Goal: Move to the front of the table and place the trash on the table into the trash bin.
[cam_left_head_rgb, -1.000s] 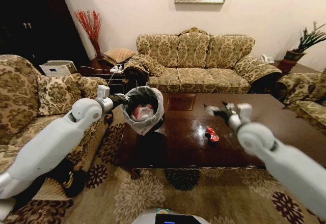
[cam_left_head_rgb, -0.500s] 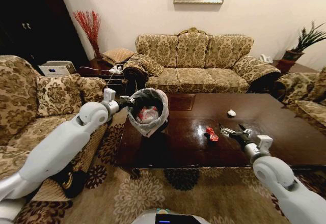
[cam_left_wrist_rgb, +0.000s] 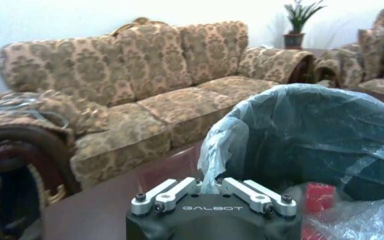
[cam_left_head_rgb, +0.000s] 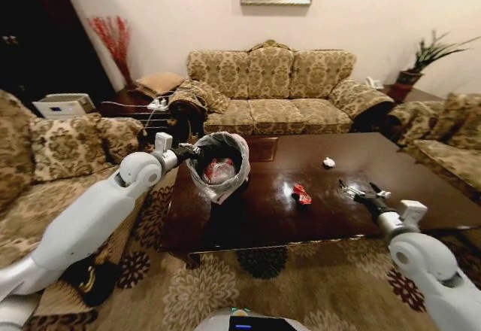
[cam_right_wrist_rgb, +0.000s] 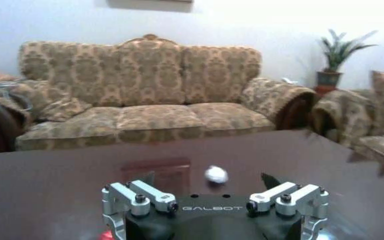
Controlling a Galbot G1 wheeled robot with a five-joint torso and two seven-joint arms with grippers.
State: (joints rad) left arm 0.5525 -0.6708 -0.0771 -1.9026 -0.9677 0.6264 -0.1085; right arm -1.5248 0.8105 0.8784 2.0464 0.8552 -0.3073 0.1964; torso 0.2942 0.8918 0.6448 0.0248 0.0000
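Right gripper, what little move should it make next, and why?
Probably ease forward and left toward the red wrapper. The right gripper is open and empty above the table, the wrapper lies nearest it, and the left gripper holds the trash bin ready.

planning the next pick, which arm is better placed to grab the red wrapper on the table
Right, probably. The right gripper hangs open over the table beside the red wrapper, empty. The left gripper is shut on the trash bin rim, so it is occupied.
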